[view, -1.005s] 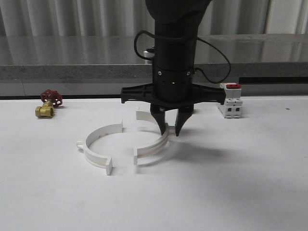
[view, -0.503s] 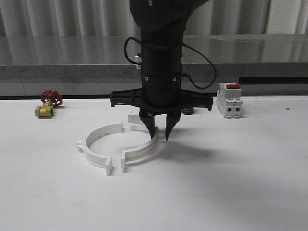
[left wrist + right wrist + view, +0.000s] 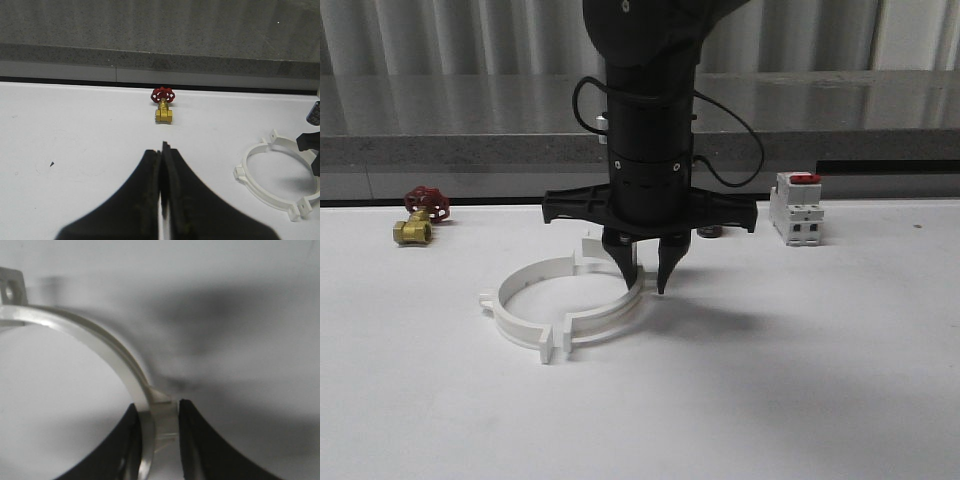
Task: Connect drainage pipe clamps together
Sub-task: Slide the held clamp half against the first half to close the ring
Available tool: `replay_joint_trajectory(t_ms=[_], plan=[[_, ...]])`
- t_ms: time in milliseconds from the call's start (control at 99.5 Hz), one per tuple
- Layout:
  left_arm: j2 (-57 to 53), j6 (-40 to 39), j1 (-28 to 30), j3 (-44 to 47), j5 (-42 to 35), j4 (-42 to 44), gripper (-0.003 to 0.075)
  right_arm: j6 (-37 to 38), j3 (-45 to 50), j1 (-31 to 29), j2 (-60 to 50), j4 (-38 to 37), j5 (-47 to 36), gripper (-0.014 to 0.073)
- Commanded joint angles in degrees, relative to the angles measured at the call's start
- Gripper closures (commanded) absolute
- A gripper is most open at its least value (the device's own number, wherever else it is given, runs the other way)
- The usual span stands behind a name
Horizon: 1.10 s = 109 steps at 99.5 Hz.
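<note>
Front view, near to far: white table (image 3: pixel 800 400); two drainage pipe clamps, left half-ring (image 3: pixel 520 300) lying free, right half-ring (image 3: pixel 610 318) pinched across its wall by the right end effector (image 3: pixel 647 272); near tabs almost meet, so the ring looks nearly formed, any fastening left to do; brass valve (image 3: pixel 418 222) and white block (image 3: pixel 796 208) behind. Right wrist view alone shows fingers (image 3: pixel 197 440) clamping the band; left wrist view shows the left end effector (image 3: pixel 161 192) pressed closed, empty.

White surface (image 3: pixel 840 380) bearing two white half-ring clamps (image 3: pixel 535 300), which lay near its centre. A brass valve (image 3: pixel 418 222) lay left of them, a red-topped white block (image 3: pixel 796 208) to their right.
</note>
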Motion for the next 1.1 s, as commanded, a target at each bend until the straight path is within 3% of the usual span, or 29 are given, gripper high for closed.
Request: replay_joint_trajectory(t_ms=[0, 1085], plan=[[0.42, 0.02, 0.18, -1.67, -4.52, 0.07, 0.0741, 0.15, -1.80, 0.12, -3.13, -1.51, -1.09, 0.0515], [0.42, 0.02, 0.18, -1.67, -4.52, 0.07, 0.0741, 0.22, -1.80, 1.44, -1.51, 0.57, -3.37, 0.0515]])
